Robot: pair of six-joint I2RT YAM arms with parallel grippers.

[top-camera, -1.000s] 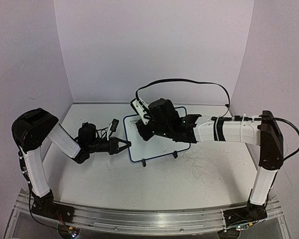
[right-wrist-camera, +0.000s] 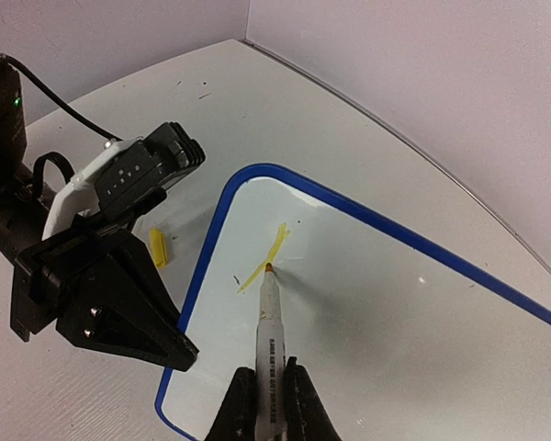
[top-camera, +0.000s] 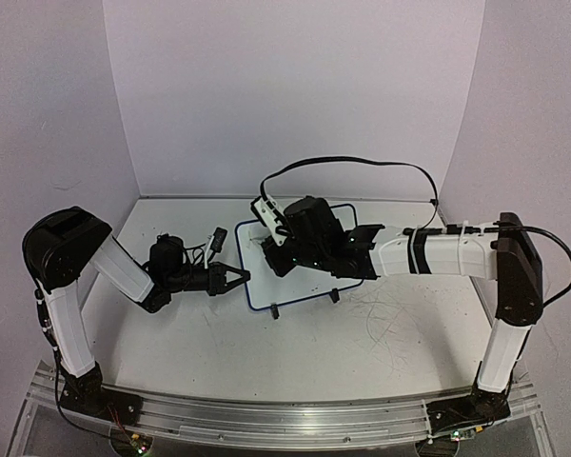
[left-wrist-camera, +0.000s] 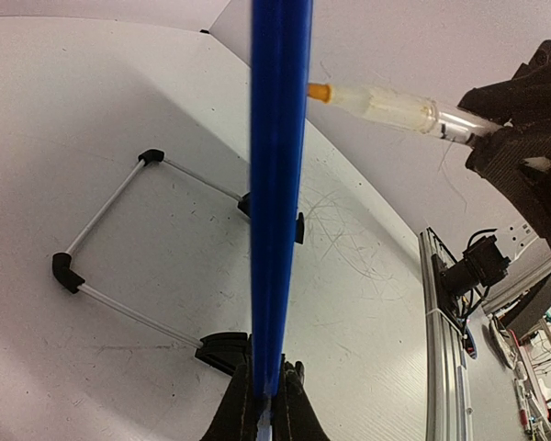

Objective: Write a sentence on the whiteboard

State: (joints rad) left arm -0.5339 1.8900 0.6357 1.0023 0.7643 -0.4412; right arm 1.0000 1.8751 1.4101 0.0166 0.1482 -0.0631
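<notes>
Your left gripper (left-wrist-camera: 266,409) is clamped on the whiteboard (right-wrist-camera: 404,303) frame, mid-table (top-camera: 266,352). Your right gripper (right-wrist-camera: 268,409) pinches the marker (right-wrist-camera: 267,340), its tip on the sentence (right-wrist-camera: 268,253), which is barely started. Press too hard and the board could tip or slide, skewing the letters.

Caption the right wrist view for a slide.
Right gripper holds marker tip on blue-framed whiteboard at yellow strokes; left gripper grips its edge.
</notes>
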